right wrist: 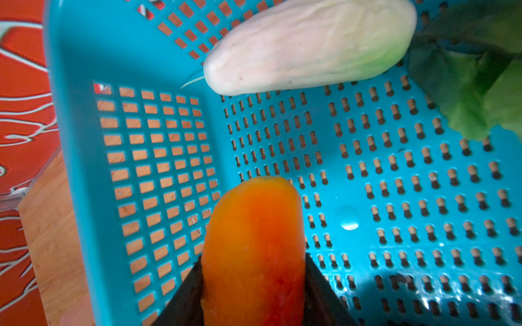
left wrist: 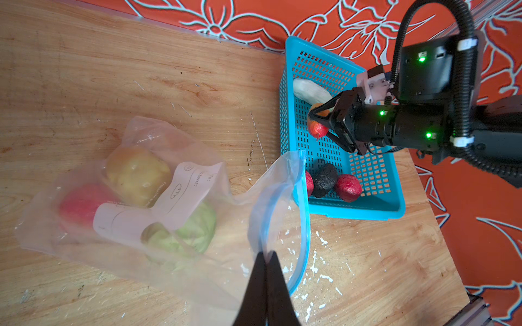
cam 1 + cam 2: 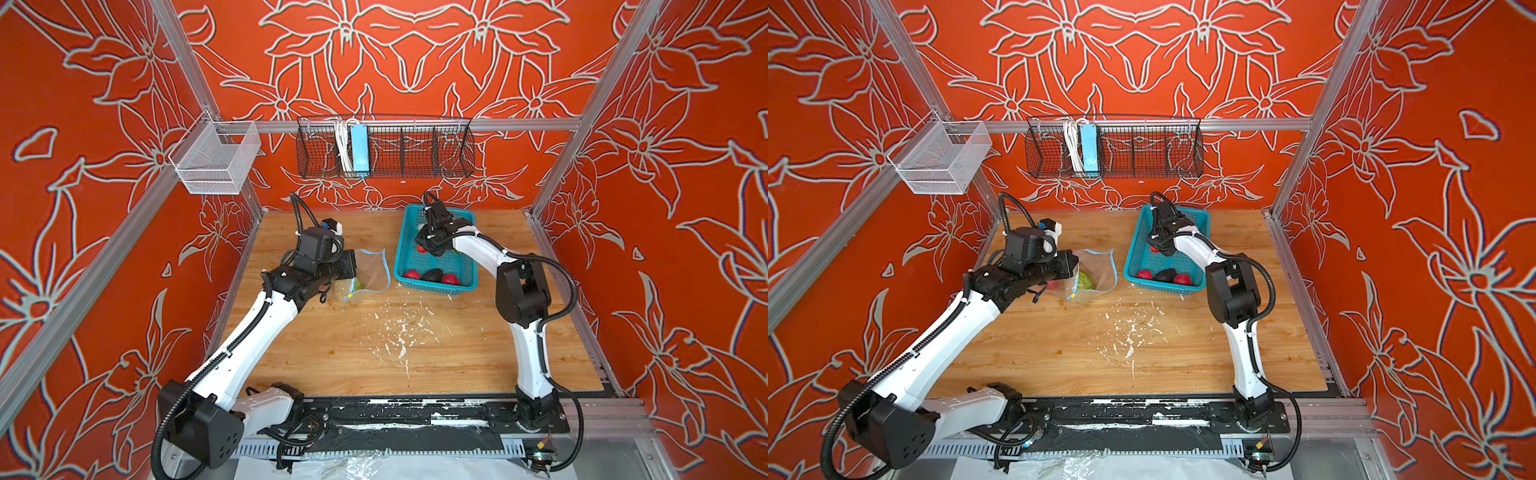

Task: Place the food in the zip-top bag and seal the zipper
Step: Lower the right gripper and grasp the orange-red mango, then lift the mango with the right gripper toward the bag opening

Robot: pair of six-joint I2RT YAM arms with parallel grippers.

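Observation:
The zip-top bag (image 2: 127,211) lies on the wooden table left of the teal basket (image 2: 356,210), mouth open toward it. Through the plastic show a yellow potato (image 2: 138,175), a red fruit (image 2: 80,203) and a green cabbage (image 2: 186,231). My left gripper (image 2: 267,254) is shut on the bag's mouth edge beside the blue zipper (image 2: 303,225). Its slider tab (image 3: 350,296) sits at the near end. My right gripper (image 1: 254,262) is shut on the orange-yellow pepper (image 1: 254,225), just above the basket floor. A white radish (image 1: 305,45), a dark avocado (image 2: 324,179) and two red fruits (image 2: 348,187) lie in the basket.
Green leaves (image 1: 480,98) lie in the basket next to the radish. White flecks (image 3: 399,332) dot the middle of the table. A black wire basket (image 3: 415,158) with a light-blue power strip (image 3: 359,149) and a white mesh basket (image 3: 216,162) hang on the rear rail.

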